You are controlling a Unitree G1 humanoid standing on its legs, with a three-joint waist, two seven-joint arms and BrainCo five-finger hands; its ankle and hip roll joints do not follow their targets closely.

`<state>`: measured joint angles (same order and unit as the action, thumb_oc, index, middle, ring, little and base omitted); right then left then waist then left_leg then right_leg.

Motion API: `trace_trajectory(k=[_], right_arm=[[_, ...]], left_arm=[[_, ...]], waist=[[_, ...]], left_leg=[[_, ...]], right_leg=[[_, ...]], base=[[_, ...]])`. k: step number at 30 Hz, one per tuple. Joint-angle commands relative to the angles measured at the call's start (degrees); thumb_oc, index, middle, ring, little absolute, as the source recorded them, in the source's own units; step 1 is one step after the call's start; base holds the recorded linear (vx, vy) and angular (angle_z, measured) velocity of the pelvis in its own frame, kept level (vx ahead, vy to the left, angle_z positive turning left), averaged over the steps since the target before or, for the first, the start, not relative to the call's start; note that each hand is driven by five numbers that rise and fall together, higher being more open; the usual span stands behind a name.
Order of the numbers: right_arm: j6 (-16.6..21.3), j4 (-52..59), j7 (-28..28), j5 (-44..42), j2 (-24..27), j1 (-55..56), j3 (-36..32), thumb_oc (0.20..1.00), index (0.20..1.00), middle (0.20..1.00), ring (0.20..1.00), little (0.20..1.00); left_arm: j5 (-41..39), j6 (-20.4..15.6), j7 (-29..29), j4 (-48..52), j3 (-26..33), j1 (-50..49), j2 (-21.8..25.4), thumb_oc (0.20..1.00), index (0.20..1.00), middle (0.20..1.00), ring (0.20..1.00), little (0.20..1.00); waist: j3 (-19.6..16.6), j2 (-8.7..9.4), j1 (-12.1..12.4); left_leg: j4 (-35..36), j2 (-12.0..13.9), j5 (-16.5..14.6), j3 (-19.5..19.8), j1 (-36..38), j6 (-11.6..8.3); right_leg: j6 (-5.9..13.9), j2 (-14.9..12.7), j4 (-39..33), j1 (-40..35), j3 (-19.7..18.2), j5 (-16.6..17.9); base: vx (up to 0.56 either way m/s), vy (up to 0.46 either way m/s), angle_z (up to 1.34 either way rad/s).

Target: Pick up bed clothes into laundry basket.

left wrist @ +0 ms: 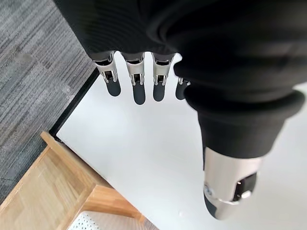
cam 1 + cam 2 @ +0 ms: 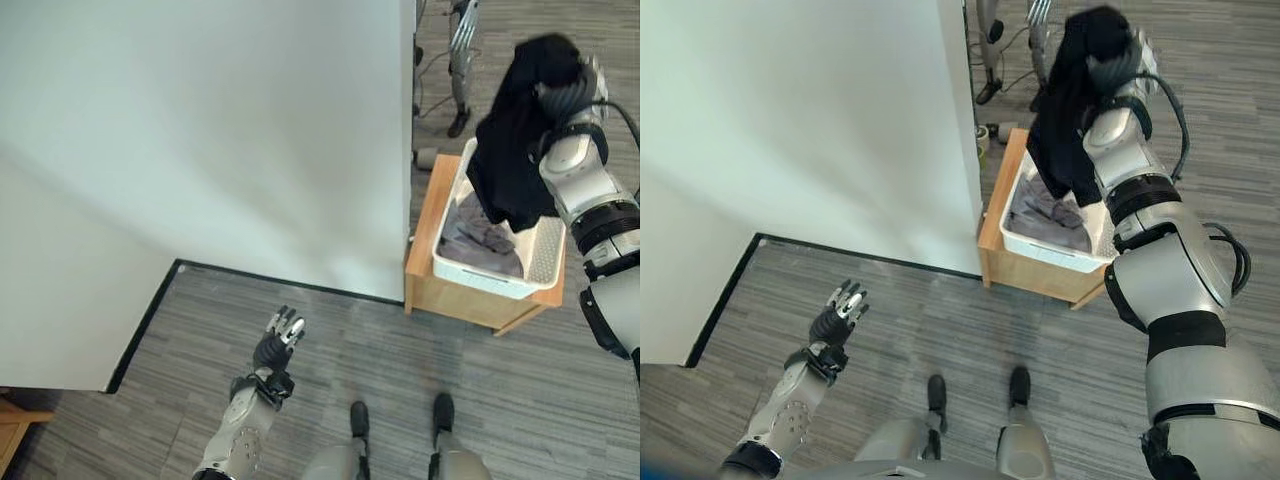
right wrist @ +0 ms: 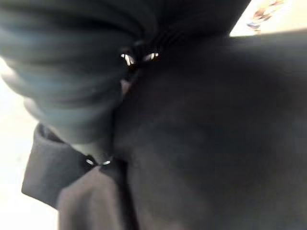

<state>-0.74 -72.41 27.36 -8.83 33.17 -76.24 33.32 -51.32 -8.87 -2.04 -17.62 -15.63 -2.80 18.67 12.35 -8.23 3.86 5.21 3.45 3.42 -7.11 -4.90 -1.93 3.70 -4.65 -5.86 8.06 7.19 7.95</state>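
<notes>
My right hand (image 2: 568, 92) is raised above the white laundry basket (image 2: 545, 262) and is shut on a black garment (image 2: 515, 140) that hangs down with its lower end at the basket's rim. A grey garment (image 2: 482, 238) lies inside the basket. In the right wrist view the black garment (image 3: 211, 143) covers the hand. The white wall (image 2: 200, 150) is bare. My left hand (image 2: 277, 345) hovers open over the floor by the foot of the white wall, fingers (image 1: 139, 81) straight, holding nothing.
The basket stands on a low wooden table (image 2: 470, 300) right beside the white wall's right edge. A wooden piece (image 2: 15, 425) shows at the lower left. Another robot's metal legs (image 2: 462, 60) rise beyond the table. Grey plank floor (image 2: 400, 360) lies in front of the white wall.
</notes>
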Motion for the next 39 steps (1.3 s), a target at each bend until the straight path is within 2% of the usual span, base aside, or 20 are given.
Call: trace_trajectory(k=[1,5,11,12,13,16,24,28,32,33,34,35,37,38,39], right_arm=[[1.9,-3.8,-3.0,0.8,0.7,-8.5,5.4,0.2,0.2,0.2,0.2,0.2],[-0.8,-10.6,-6.3,6.3,2.3,-7.8,8.7,0.2,0.2,0.2,0.2,0.2],[-2.2,-13.2,-10.5,15.0,9.1,-6.0,12.3,0.2,0.2,0.2,0.2,0.2],[-2.0,-13.2,-12.2,15.6,9.5,-5.7,13.0,0.84,0.84,0.84,0.84,0.84],[-1.9,-13.5,-14.7,15.6,9.7,-5.5,13.6,1.0,1.0,1.0,1.0,1.0],[-2.8,-14.9,-16.9,17.7,10.0,-7.0,15.8,1.0,1.0,1.0,1.0,1.0],[-3.3,-16.1,-18.7,21.1,8.3,-9.0,18.3,1.0,1.0,1.0,1.0,1.0],[-3.7,-15.8,-19.7,23.2,5.1,-12.7,21.6,1.0,1.0,1.0,1.0,1.0],[-3.3,-12.7,-18.7,21.2,3.6,-14.0,21.8,1.0,1.0,1.0,1.0,1.0],[-2.4,8.4,-13.3,14.9,4.9,-12.2,18.0,1.0,1.0,1.0,1.0,1.0],[-2.6,8.6,-13.3,15.0,5.0,-12.0,17.8,1.0,1.0,1.0,1.0,1.0],[-2.3,23.7,-11.7,14.1,7.7,-8.8,14.3,1.0,1.0,1.0,1.0,1.0],[-0.8,49.7,-11.0,16.2,14.1,5.6,1.8,1.0,1.0,1.0,1.0,1.0],[1.4,56.3,-10.1,16.9,16.2,12.7,-3.7,1.0,1.0,1.0,1.0,1.0],[3.2,64.9,-9.1,18.1,15.4,25.4,-12.8,1.0,1.0,1.0,1.0,1.0]], left_arm=[[1.3,-2.8,1.2,2.5,-2.9,3.0,2.4,1.0,1.0,1.0,1.0,1.0],[1.9,-2.3,2.7,3.3,-4.0,3.3,3.1,1.0,1.0,1.0,1.0,1.0],[3.8,-1.5,6.2,5.3,-4.5,2.6,4.8,1.0,1.0,1.0,1.0,1.0],[4.0,-1.4,6.4,5.0,-4.3,2.5,4.7,1.0,1.0,1.0,1.0,1.0],[4.3,-1.1,6.6,4.7,-4.0,2.4,4.7,1.0,1.0,1.0,1.0,1.0],[4.7,-0.5,6.9,4.2,-2.9,2.0,4.4,1.0,1.0,1.0,1.0,1.0],[5.3,0.4,6.8,4.1,-1.8,1.4,3.9,1.0,1.0,1.0,1.0,1.0],[5.5,0.7,6.4,3.4,-1.2,2.1,3.8,1.0,1.0,1.0,1.0,1.0],[5.5,0.4,6.0,3.0,-0.3,2.4,3.8,1.0,1.0,1.0,1.0,1.0],[5.4,-0.5,4.3,2.5,2.2,2.9,3.1,1.0,1.0,1.0,1.0,1.0],[5.4,-0.5,4.3,2.5,2.1,2.9,3.2,1.0,1.0,1.0,1.0,1.0],[5.3,-0.8,3.4,2.3,4.1,2.8,2.5,1.0,1.0,1.0,1.0,1.0],[5.3,-1.5,2.2,0.9,7.6,2.3,1.0,1.0,1.0,1.0,1.0,1.0],[5.2,-2.0,2.1,0.9,8.8,2.3,-0.5,1.0,1.0,1.0,1.0,1.0],[5.3,-2.4,2.0,0.9,9.0,2.1,-1.5,1.0,1.0,1.0,1.0,1.0]], waist=[[0.1,1.87,1.4],[0.4,1.37,2.5],[1.0,0.59,6.1],[1.1,0.7,6.4],[1.1,0.82,6.7],[1.1,1.16,7.3],[1.3,1.62,6.7],[1.4,2.31,5.9],[1.5,2.72,5.1],[1.9,3.58,3.2],[1.8,3.68,3.3],[2.1,3.95,1.9],[1.9,4.98,0.2],[1.8,4.68,-0.6],[1.6,4.71,-1.1]], left_leg=[[-0.2,0.7,1.1,-1.5,2.1,-3.18],[-0.2,0.4,1.4,-0.5,1.5,-3.21],[-0.2,0.0,2.7,2.3,-1.9,-3.4],[-0.2,0.1,2.9,2.6,-2.3,-3.5],[-0.2,0.1,3.0,2.7,-2.6,-3.58],[-0.2,0.4,3.1,3.3,-2.9,-3.64],[-0.2,0.1,2.8,3.6,-2.4,-3.39],[-0.2,0.0,2.5,3.2,-2.2,-3.25],[-0.2,-0.1,2.4,2.8,-1.9,-3.16],[-0.2,0.2,1.9,1.6,-1.1,-3.17],[-0.2,0.1,2.0,1.6,-1.3,-3.14],[-0.2,0.3,1.5,1.0,-0.8,-3.12],[-0.2,0.4,1.0,0.0,-0.1,-2.78],[-0.2,0.4,0.7,-0.1,0.1,-2.52],[-0.2,0.4,0.1,-0.1,0.8,-2.26]], right_leg=[[1.48,-1.9,0.9,-2.1,1.5,-2.8],[1.66,-2.2,0.9,-2.1,2.2,-2.9],[2.06,-3.0,0.9,0.0,4.9,-2.5],[2.03,-3.1,0.9,0.2,5.1,-2.4],[1.97,-3.0,0.9,0.4,5.3,-2.4],[1.82,-2.9,0.9,0.3,5.6,-2.7],[1.52,-2.8,0.9,-0.3,5.3,-2.9],[1.43,-2.8,0.9,-0.3,4.7,-2.9],[1.44,-2.9,0.9,-0.4,4.3,-2.8],[1.49,-2.7,0.9,-0.6,3.2,-2.6],[1.49,-2.8,0.9,-0.4,3.2,-2.4],[1.46,-2.6,0.9,-0.4,2.5,-2.5],[1.48,-2.4,0.9,-0.7,1.6,-2.5],[1.55,-2.5,1.0,-0.8,1.6,-2.7],[1.65,-2.6,1.2,-1.5,1.8,-3.2]], base=[[0.0,0.0,0.0],[-0.02,-0.014,0.09],[-0.03,-0.04,0.28],[0.0,-0.037,0.21],[0.02,-0.037,0.26],[0.03,-0.031,0.19],[0.01,0.001,0.02],[0.0,0.017,-0.01],[-0.01,0.039,-0.05],[-0.02,0.054,-0.07],[0.0,0.079,-0.13],[0.02,0.042,-0.24],[0.03,0.03,-0.33],[0.05,0.004,-0.28],[0.06,0.011,-0.25]])
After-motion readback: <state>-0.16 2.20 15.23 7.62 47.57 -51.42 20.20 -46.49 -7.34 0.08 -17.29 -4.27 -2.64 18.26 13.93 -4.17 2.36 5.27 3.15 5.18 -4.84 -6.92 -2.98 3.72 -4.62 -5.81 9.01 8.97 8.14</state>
